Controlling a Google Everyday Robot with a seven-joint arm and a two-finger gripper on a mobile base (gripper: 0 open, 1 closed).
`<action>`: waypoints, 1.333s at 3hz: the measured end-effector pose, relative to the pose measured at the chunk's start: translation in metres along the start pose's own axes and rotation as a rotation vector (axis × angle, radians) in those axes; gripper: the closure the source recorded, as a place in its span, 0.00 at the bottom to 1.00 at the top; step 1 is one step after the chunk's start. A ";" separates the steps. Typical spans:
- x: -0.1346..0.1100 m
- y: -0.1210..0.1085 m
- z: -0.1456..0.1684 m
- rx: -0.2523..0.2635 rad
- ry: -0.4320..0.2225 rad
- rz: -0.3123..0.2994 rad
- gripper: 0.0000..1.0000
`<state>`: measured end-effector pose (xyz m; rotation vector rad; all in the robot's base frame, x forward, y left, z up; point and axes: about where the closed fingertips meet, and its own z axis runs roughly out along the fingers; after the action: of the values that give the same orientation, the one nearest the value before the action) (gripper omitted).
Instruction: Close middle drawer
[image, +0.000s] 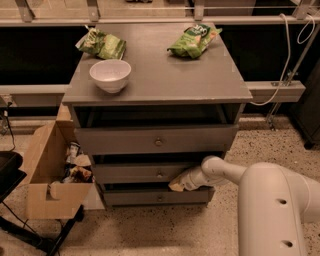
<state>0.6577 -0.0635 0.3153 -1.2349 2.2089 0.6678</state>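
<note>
Middle drawer (142, 173), grey wood, beside gripper (176, 185)

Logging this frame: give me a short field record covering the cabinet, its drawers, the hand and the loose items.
cabinet: grey cabinet, three drawers
top drawer: top drawer pulled partly out
middle drawer: middle drawer looks slightly out, dark gap above its front
hand: hand at the middle drawer's front, right of its knob
on top: white bowl, left snack bag, right snack bag
floor, left: cardboard box, open
</note>
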 end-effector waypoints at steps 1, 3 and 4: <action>0.003 0.008 -0.001 -0.008 0.006 -0.001 1.00; 0.037 0.077 0.005 -0.180 0.076 0.013 1.00; 0.049 0.127 -0.011 -0.261 0.149 -0.023 1.00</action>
<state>0.5231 -0.0420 0.3126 -1.4800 2.2774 0.9043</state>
